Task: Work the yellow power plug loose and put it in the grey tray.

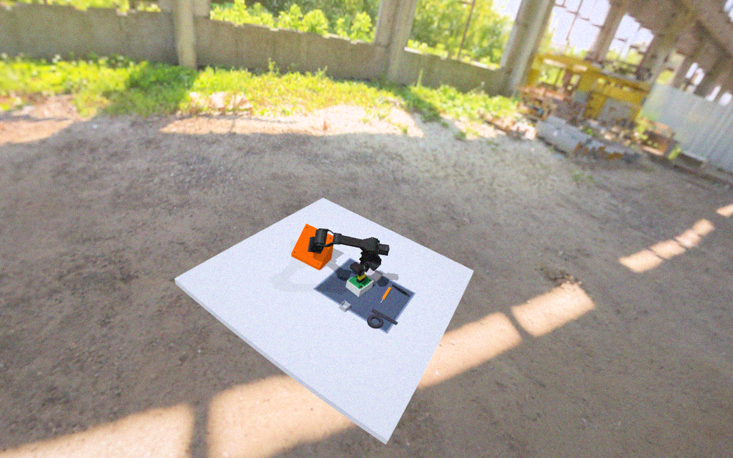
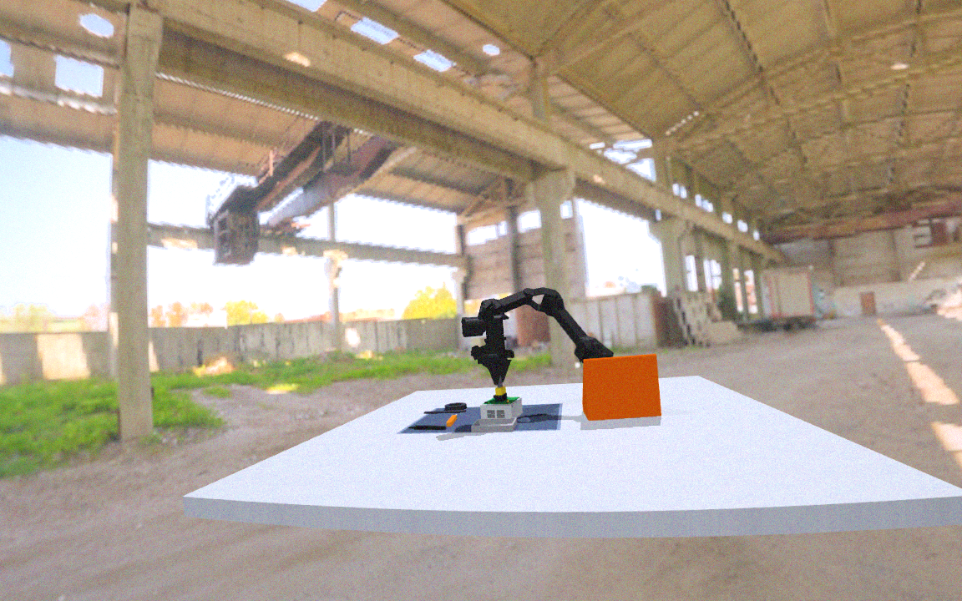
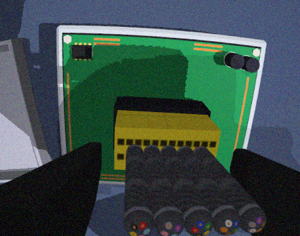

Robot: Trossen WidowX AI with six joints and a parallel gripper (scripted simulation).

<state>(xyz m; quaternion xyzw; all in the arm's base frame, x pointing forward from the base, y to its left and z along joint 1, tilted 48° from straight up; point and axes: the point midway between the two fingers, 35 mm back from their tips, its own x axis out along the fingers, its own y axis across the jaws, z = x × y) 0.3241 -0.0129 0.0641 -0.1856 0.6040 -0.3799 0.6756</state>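
The yellow power plug [image 1: 361, 278] [image 2: 500, 391] [image 3: 166, 122] stands in the black socket [image 3: 163, 104] on the green circuit board [image 2: 514, 400] [image 3: 209, 75], with a bundle of dark cables [image 3: 179, 183] rising from it. How deeply it sits is hard to tell. My gripper [image 1: 361, 273] [image 2: 499, 385] [image 3: 168, 157] is open over the plug, one finger on each side, with a gap on both sides in the wrist view. The grey tray [image 2: 494, 427] [image 3: 23, 69] lies beside the board's white housing, at the left edge of the wrist view; my arm mostly hides it in the top view.
The dark blue mat [image 1: 329, 287] also holds an orange-handled tool [image 1: 386, 294] [image 2: 452, 421], a black ring [image 1: 375, 321] [image 2: 455, 406] and dark bars. A small grey block [image 1: 345, 306] lies by the mat's edge. A large orange block [image 1: 307, 250] [image 2: 621, 386] stands by the arm's base.
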